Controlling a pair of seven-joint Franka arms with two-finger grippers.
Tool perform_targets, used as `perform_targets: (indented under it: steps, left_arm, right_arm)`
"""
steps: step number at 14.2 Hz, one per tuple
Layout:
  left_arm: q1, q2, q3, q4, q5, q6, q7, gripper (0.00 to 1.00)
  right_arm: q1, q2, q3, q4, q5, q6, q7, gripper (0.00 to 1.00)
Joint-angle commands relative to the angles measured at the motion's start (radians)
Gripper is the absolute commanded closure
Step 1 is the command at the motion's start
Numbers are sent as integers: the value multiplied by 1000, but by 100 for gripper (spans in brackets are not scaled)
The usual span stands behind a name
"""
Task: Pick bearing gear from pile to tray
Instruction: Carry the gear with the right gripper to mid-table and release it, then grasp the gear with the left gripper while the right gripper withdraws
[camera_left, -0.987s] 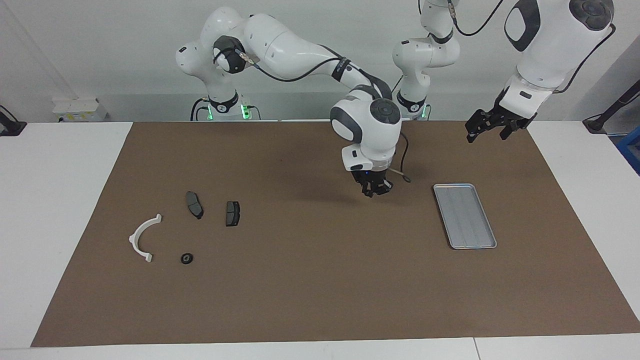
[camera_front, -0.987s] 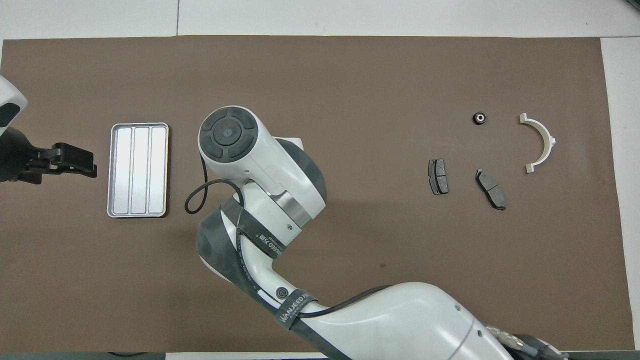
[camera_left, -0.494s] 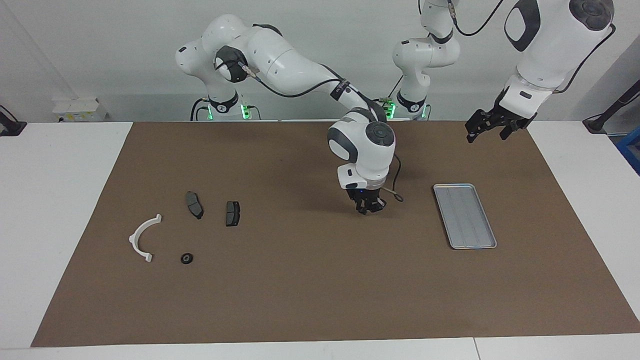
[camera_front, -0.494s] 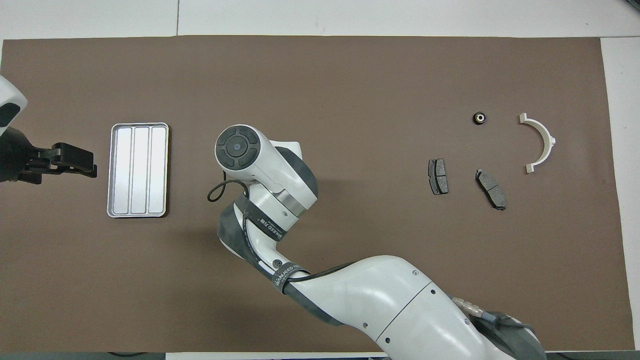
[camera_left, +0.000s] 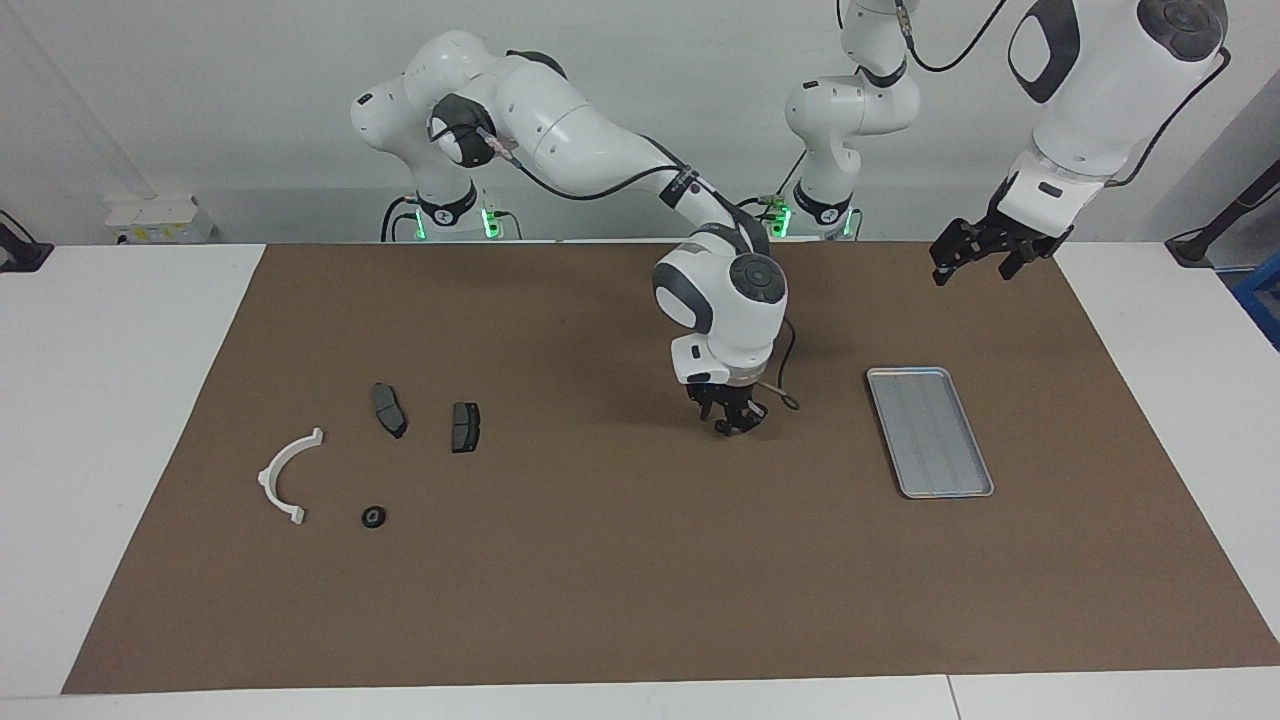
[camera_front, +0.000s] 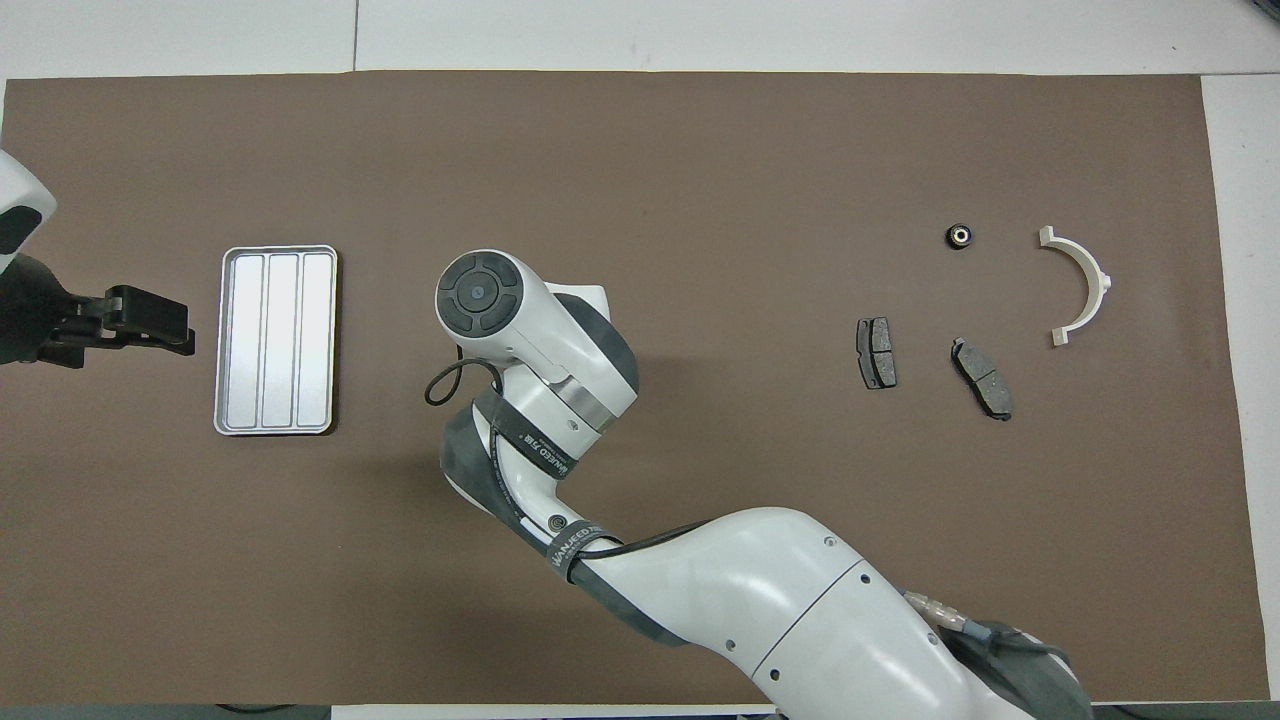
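**A:** Biggest first. What fills the frame?

**B:** A brown rectangular paper mat (camera_left: 600, 580) covers most of the white table. The right arm reaches down to the middle of the facing view, with the right gripper (camera_left: 737, 424) low over bare mat. The gripper is partway apart, and no part shows in it. The left arm waits. The left gripper (camera_left: 975, 268) hangs spread apart and empty at the upper right of that view.

**A:** And the shallow silver-grey rectangular metal tray (camera_left: 905, 440)?

**B:** It sits at right of centre in the facing view, with nothing in it. The pile lies at lower left, toward the right arm's end of the table. It holds a white curved plastic arc (camera_left: 264, 480), two dark grey pad-shaped pieces (camera_left: 389, 409) (camera_left: 465, 426) and a tiny black round bearing gear (camera_left: 373, 516). The gear lies just beside the arc's lower end, well apart from the gripper.

**A:** So how should the pick go?

**B:** I'd carry the right gripper over to the gear and centre it above. Then I'd come straight down with the opening set just wider than the part. I'd line up the grip so it stays off the arc, and close only once it is down at the mat, because so small a piece could skid away.

**A:** Any writing?

**B:** In the overhead view, a dark strap (camera_front: 578, 540) on the right arm reads roughly "WANJEED". The characters after it are too small to make out.
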Motion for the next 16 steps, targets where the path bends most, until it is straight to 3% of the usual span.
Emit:
perform_targets:
  steps: [1,3,5,9,11,13,15,16]
  left_arm:
    - [-5,-19,-3,-15,8,12,-20,0]
    - [-28,-20,-5,-51,5,90,-117,0]
    - [-79,4,-5,-58,5,136,-222,0]
    - [-275,189,-3,-58,8,335,-568,0]
    - [-356,286,-2,-46,8,424,-673,0]
    - [-430,409,3,1,10,485,-756,0]
    - [-433,420,-2,-62,8,603,-788,0]
    - [-436,414,0,-113,8,649,-790,0]
  right_arm:
    - [-92,-63,23,38,-6,-136,-113,0]
    - [-188,-138,26,35,0,-190,-287,0]
    - [-291,-192,29,26,2,-230,-592,0]
    - [-478,-226,27,-31,-3,-233,-1014,0]
    - [-581,-256,27,-121,-3,-149,-1188,0]
    - [-663,-330,27,-318,-5,19,-1294,0]
    - [-710,-373,24,-491,-17,208,-1345,0]
    - [-720,-370,23,-509,-20,238,-1345,0]
